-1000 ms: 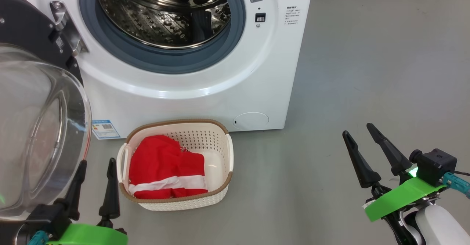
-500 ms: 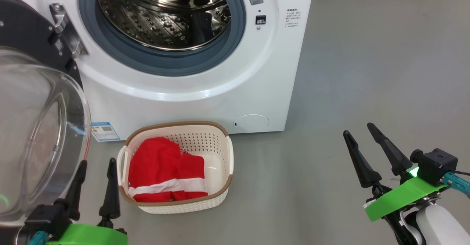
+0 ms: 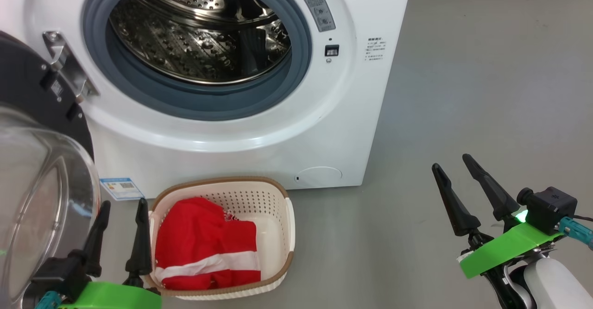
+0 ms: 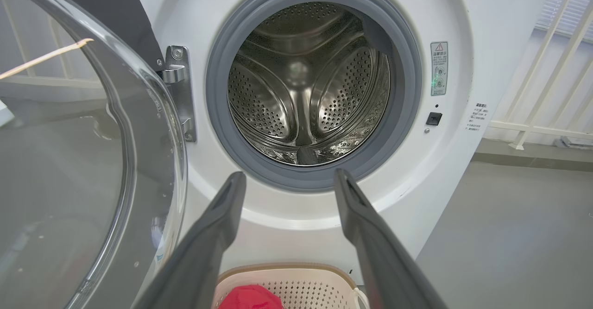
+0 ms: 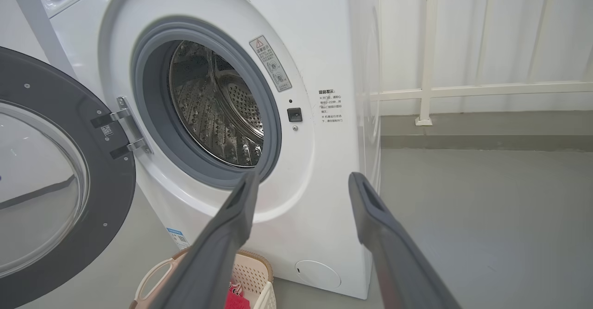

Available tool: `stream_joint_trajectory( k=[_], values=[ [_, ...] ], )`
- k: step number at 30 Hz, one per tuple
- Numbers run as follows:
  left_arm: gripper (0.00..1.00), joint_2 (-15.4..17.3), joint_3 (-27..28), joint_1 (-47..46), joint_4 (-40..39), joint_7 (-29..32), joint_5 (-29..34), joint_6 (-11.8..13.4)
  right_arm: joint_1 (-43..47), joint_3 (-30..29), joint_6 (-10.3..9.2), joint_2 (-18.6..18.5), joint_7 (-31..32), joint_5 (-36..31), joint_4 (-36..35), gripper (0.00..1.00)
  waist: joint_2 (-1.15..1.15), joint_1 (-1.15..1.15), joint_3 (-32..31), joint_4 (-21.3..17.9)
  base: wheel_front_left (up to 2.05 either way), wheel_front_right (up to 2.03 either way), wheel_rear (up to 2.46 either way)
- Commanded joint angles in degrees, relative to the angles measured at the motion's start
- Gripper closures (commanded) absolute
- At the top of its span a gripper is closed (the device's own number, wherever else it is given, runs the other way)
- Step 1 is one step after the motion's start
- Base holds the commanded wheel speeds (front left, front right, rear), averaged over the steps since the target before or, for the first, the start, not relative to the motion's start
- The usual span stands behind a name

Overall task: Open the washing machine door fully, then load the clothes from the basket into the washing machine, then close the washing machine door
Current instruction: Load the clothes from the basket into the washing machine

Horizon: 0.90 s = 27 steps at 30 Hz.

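Washing machine (image 3: 259,128): drum mouth (image 3: 199,35) facing robot.
Door (image 3: 28,100): swung wide leftward on its hinge (image 3: 65,66).
Basket (image 3: 278,198): on floor (image 3: 463,91), just before machine, holding clothes (image 3: 199,235); white stripe (image 3: 208,262) running crosswise.
Left hand (image 3: 124,202), right hand (image 3: 450,161): fingers apart, empty, pointing machineward.

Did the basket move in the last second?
No. The basket keeps its place before the washing machine, left of the round flap; the camera moved.

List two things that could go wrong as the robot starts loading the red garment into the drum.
1. The left gripper hangs open close beside the washing machine door; reaching for the basket could bump the glass.
2. The clothes lie bunched; a partial grab may leave fabric trailing over the gasket, jamming the door later.
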Motion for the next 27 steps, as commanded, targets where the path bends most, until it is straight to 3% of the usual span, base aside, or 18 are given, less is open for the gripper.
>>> stream_joint_trajectory(
  k=[1,27],
  values=[
    [0.00,0.9,2.2,-1.6,-1.5,-0.7,0.5,-0.4,0.1,0.6,0.09,-0.6,-0.7,-0.5,-1.6,0.00,0.00,0.00,0.1,0.0,0.93,-0.93,0.00],
    [0.00,0.1,2.9,-2.2,-1.1,-0.7,1.5,-1.1,-0.5,0.7,0.09,-0.8,-0.7,-0.7,-1.6,0.00,0.00,0.00,1.0,0.2,0.10,-0.10,0.00]
  ],
)
